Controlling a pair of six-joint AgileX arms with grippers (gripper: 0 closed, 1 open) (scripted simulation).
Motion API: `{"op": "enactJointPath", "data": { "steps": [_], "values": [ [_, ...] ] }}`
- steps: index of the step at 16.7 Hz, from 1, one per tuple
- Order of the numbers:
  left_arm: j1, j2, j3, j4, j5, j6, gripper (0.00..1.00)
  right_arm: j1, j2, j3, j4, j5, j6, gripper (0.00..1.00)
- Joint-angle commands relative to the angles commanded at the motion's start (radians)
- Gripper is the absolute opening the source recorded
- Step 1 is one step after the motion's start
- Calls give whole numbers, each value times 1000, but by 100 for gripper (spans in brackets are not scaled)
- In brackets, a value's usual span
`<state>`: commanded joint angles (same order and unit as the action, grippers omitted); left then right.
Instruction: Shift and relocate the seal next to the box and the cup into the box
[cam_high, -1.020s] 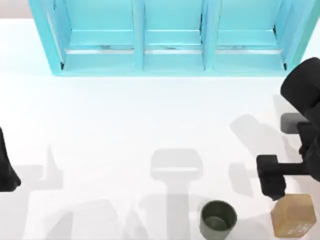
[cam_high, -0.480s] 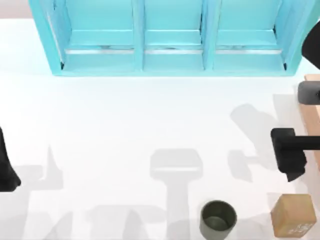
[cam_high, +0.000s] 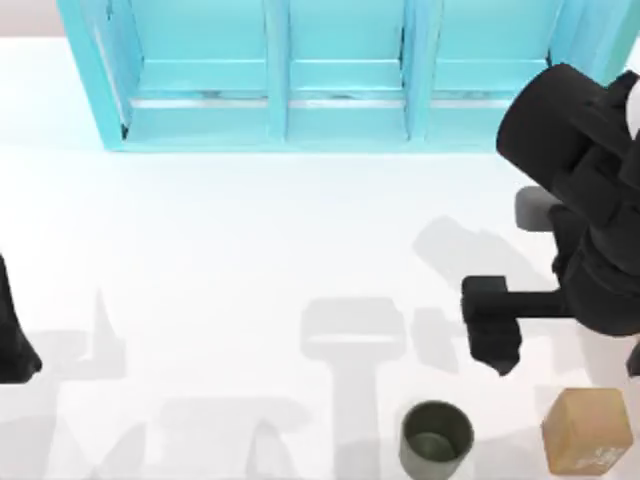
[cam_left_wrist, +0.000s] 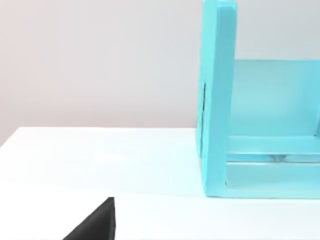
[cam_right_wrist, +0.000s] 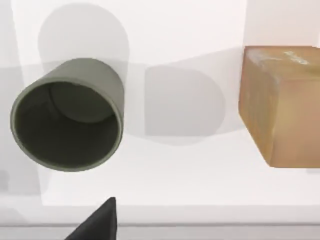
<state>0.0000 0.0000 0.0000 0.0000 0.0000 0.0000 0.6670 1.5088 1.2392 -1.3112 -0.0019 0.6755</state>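
At the near edge of the table I see the cup standing upright with its mouth open to the camera, right of the middle. The seal sits just to its right, toward the near right corner, apart from the cup with bare table between them. My right wrist view looks down on the same pair: the cup, dark olive-grey with thin walls, and the seal, a tan block with a whitish mark on its upper face. Neither is touched by anything.

A little farther in, my right gripper hovers above the table, behind the cup and the seal and closer to the right edge than to the middle. Its dark body reaches in from the right edge, and the bulk of the right arm rises behind it. I cannot tell whether its fingers are apart or together.

At the left edge, my left arm sits parked; I cannot tell the state of its tool either.

Along the far edge stands the turquoise shelf cabinet, with three open bays facing the table. My left wrist view catches one end of it.
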Motion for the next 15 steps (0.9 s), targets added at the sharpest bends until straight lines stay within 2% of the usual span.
{"op": "enactJointPath", "data": {
  "steps": [5,11,15],
  "values": [
    [0,0,0,0,0,0,100,160,110,-33,158,0,164,100],
    [0,0,0,0,0,0,100,163,119,-47,177,0,167,100],
    [0,0,0,0,0,0,100,166,165,-138,314,0,170,100]
  ]
}}
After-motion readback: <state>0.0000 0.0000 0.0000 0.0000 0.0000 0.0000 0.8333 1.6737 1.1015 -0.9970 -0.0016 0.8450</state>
